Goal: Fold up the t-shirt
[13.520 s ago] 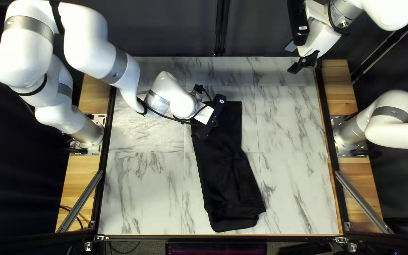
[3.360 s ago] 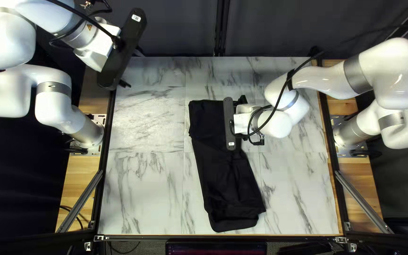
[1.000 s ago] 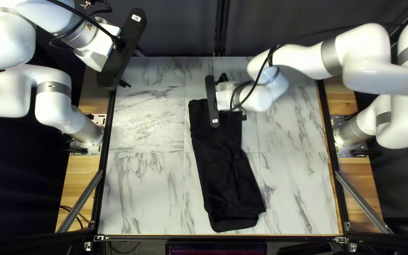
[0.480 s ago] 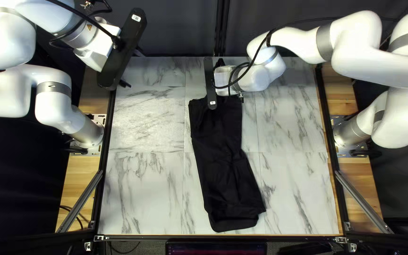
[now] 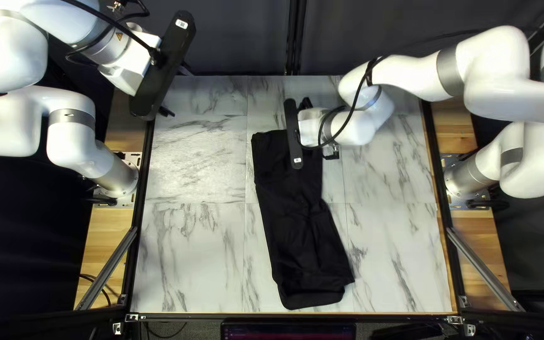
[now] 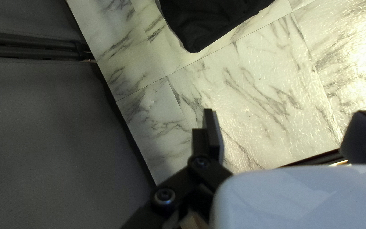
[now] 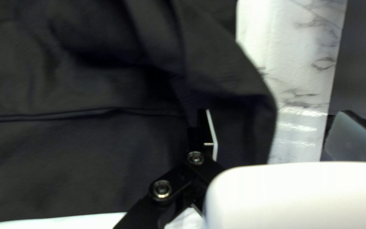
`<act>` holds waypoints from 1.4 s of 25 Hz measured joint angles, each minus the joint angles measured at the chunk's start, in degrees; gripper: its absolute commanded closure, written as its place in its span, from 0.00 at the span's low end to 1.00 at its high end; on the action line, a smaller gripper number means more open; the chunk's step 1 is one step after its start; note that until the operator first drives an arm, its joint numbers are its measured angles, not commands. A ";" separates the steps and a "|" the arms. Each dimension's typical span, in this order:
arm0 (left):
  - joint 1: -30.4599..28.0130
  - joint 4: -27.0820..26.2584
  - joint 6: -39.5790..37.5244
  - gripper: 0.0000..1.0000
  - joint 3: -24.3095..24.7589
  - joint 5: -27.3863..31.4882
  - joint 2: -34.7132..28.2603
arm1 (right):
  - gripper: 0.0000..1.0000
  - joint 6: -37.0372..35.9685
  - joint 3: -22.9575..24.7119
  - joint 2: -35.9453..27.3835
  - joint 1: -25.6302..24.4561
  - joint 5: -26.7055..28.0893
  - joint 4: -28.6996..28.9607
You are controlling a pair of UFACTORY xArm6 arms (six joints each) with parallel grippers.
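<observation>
The black t-shirt (image 5: 300, 233) lies as a long narrow bundle down the middle of the table, wrinkled, its near end wider and uneven. My right gripper (image 5: 293, 135) is over its far end, fingertips hidden in that view. My left gripper (image 5: 166, 113) hangs over the table's far left corner, away from the cloth. In the left wrist view my left gripper (image 6: 286, 112) is open above bare marble, with the shirt (image 6: 208, 23) well ahead. In the right wrist view my right gripper (image 7: 277, 112) is open; the shirt (image 7: 64, 169) fills one side, its edge passing between the fingers.
Bare marble tabletop (image 5: 190, 252) extends to both sides of the shirt. Dark rails (image 5: 436, 170) border the left and right edges, and a dark curtain (image 5: 240, 38) hangs behind the far edge. The right forearm crosses above the tabletop's far right part.
My right gripper went toward the far edge, then came back nearer and rightward in the last half second. My left arm, over the shirt in the oldest frame, is withdrawn to the far left.
</observation>
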 measured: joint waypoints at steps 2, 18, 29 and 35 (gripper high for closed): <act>0.00 0.00 0.00 0.00 0.00 0.00 0.00 | 0.00 0.21 0.15 0.54 -0.33 0.18 -0.16; 0.00 0.00 0.00 0.00 0.00 0.00 0.00 | 0.00 -5.90 2.59 -2.87 -1.68 1.07 4.93; 0.00 0.00 0.00 0.00 0.00 0.00 0.00 | 0.00 -13.14 9.66 -11.96 -4.84 -0.36 6.32; 0.00 0.00 0.00 0.00 0.00 0.00 0.00 | 0.00 -22.02 10.76 -13.07 -5.64 0.05 14.51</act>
